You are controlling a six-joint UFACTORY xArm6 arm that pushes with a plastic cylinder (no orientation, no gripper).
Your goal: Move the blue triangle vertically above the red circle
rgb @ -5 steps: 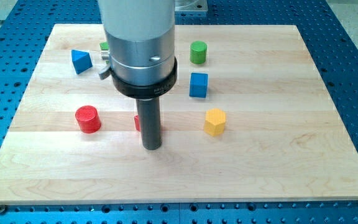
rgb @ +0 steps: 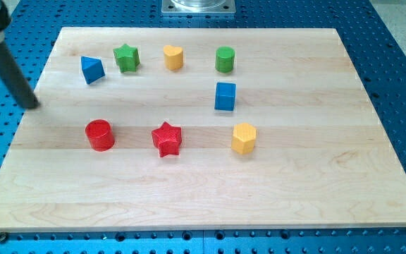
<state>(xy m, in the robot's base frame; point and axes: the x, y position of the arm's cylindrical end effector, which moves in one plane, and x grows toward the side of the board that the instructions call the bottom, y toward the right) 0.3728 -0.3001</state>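
I've got my tip at the view's far left, right at the left edge of the wooden board, with the dark rod slanting up out of the top left corner. There is no claw on this rig, so nothing to call apart or together, just a plain matte rod, touching no block.

The blue triangle sits in the upper left of the board, a small wedge with a matte, slightly ridged face, to the right of my tip and a little higher in the view. The red circle is a short cylinder with a grooved top, lower on the board and almost straight below the triangle, well apart from it.

Along the top row, right of the triangle, I see a green star, then a yellow heart-like block, then a green cylinder. Below that cylinder stands a blue cube. In the lower row, right of the red circle, a red star with a rough printed look, and further right a yellow hexagon.

The board is pale, glued in long strips with visible grain, smooth and matte. It lies on a blue metal table dotted with a regular grid of holes. A grey metal plate shows at the view's top centre. No writing or labels I can read anywhere.
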